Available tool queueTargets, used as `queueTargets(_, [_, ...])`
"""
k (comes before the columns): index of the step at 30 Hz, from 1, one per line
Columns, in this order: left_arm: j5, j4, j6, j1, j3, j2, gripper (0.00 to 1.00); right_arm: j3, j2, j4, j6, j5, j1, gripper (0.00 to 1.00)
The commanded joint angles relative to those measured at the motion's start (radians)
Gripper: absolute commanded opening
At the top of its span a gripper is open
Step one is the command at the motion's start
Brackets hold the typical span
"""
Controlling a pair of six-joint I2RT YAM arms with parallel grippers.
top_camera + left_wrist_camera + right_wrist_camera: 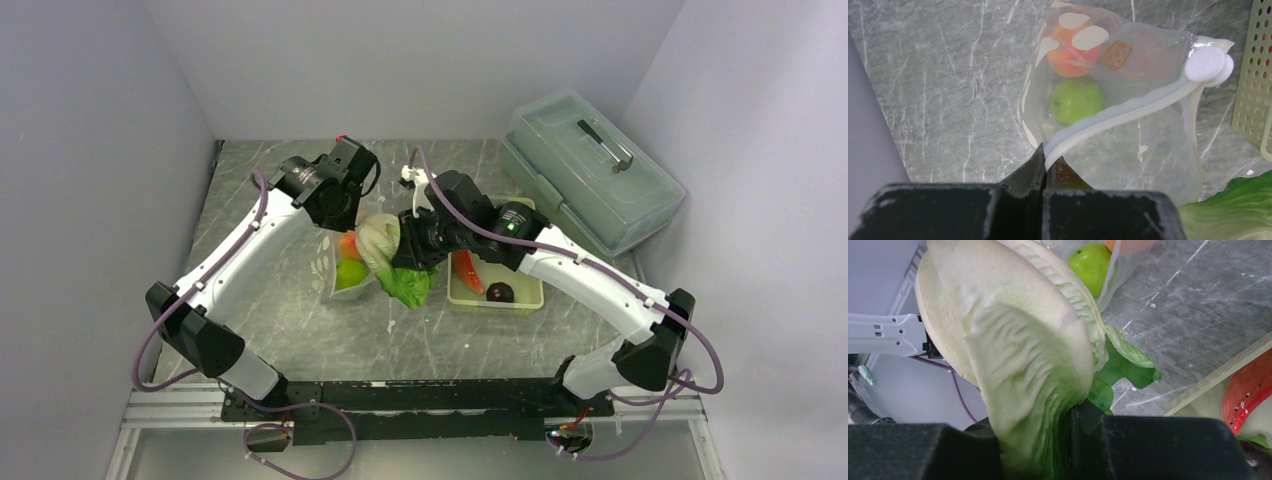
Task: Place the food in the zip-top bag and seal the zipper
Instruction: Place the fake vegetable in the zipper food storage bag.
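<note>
From above, the left gripper (338, 228) holds the zip-top bag (335, 268) up off the marble table (300, 330), left of centre. The right gripper (402, 255) carries the lettuce (385, 250) just beside the bag. The lettuce's long axis runs diagonally, with the pale stem end up toward the bag and the green frills down toward the pale green basket (455, 298). The red-orange long piece (467, 270) and the dark maroon ball (500, 292) lie in that basket, and the lidded box (590, 170) stands close by at its back right. In the left wrist view the fingers are pressed together on one end of the zipper (1118, 115). That strip climbs diagonally to a round slider (1205, 64), and the second lip hangs loose, so the mouth gapes. The green ball (1075, 100) and the orange-red ball (1068, 55) already sit inside. In the right wrist view the fingers pinch the lettuce low on its stalk, and the pale cupped stem end points away from the camera toward the bag. The step in hand looks like loading the lettuce, with the task roughly a third done. The next move probably calls for steering the stem end into the mouth before letting go, since the wide leaves may catch on the limp lip.
</note>
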Motion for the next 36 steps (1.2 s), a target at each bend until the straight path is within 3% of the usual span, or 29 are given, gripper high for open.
queueTargets(1, [-0.022, 0.028, -0.061, -0.046, -0.006, -0.049, 0.0, 0.04, 0.026, 0.029, 0.019, 0.022, 0.01, 0.0])
queueTargets(21, [-0.037, 0.044, -0.098, -0.089, -0.054, -0.094, 0.0, -0.11, 0.032, 0.105, 0.053, 0.025, 0.011, 0.0])
queueTargets(36, [-0.021, 0.07, -0.124, -0.176, -0.079, -0.1, 0.0, -0.045, 0.158, -0.012, 0.059, 0.038, 0.01, 0.0])
